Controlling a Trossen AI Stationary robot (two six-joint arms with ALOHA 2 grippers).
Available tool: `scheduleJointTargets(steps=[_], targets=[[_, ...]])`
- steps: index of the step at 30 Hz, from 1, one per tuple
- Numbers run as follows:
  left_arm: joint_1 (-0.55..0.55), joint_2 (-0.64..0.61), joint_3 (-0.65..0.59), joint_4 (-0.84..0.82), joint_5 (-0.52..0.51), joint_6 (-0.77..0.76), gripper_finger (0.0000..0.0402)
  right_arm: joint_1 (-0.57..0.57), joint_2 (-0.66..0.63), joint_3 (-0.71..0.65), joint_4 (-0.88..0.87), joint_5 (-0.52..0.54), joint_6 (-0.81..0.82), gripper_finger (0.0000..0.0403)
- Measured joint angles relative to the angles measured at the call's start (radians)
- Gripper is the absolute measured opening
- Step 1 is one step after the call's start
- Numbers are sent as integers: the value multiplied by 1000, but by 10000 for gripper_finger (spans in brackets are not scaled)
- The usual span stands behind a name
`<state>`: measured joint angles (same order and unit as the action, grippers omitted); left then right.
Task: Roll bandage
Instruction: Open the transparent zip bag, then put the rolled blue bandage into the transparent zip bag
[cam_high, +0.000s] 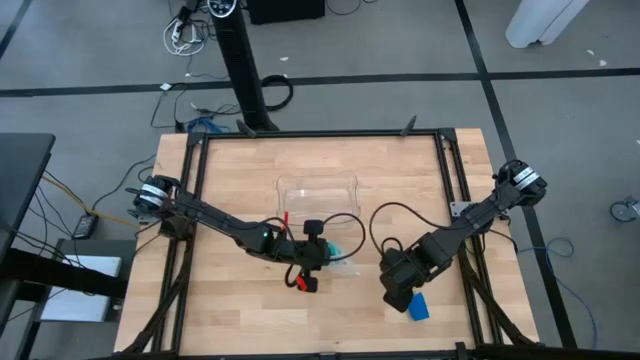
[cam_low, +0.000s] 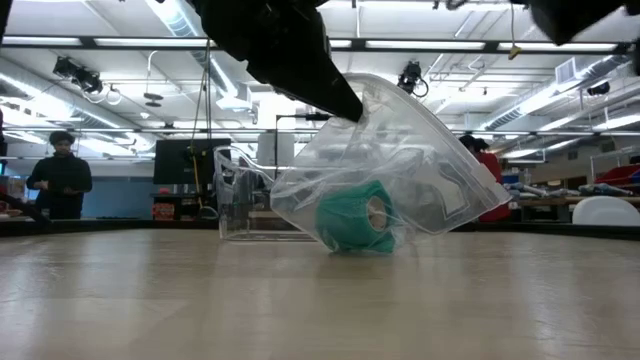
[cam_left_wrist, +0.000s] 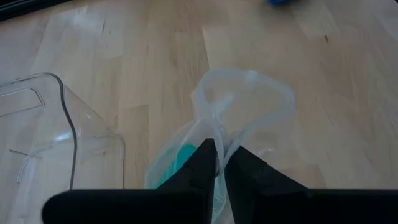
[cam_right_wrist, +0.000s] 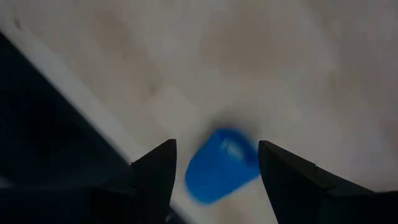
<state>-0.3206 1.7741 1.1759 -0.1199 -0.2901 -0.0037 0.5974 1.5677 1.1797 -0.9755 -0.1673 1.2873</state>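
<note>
Rolled already, judging by the compact blue bandage (cam_high: 419, 307) at lower right of the tabletop (cam_high: 240, 180), held in the right gripper (cam_right_wrist: 216, 163)'s jaws; left gripper (cam_left_wrist: 219, 163) pinching a clear bag (cam_low: 400, 170) mid-frame.

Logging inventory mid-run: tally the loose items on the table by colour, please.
Blue: 1, the compact blue fabric bandage roll, held in the right gripper.
Teal-green: 1, the teal-green tape roll, inside the bag.
Clear: 2, the clear plastic tray and the clear plastic bag pinched by the left gripper.
Total: 4
</note>
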Motion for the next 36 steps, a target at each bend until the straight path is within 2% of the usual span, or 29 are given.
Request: scheduleJointTargets(steps=[5, 11, 21, 28, 36], targets=[[0, 0, 0, -18, 0, 8, 39, 52, 0, 0, 13, -105, 158, 229], [0, 0, 0, -21, -15, 26, 39, 128, 0, 0, 14, -120, 357, 248], [0, 0, 0, -21, -35, 39, 39, 226, 112, -1, 36, -50, 569, 282], [0, 0, 0, -24, -38, 23, 39, 285, 141, -1, 55, 148, 694, 291], [0, 0, 0, -29, -39, 15, 39, 306, 159, -8, 23, 147, 780, 297]])
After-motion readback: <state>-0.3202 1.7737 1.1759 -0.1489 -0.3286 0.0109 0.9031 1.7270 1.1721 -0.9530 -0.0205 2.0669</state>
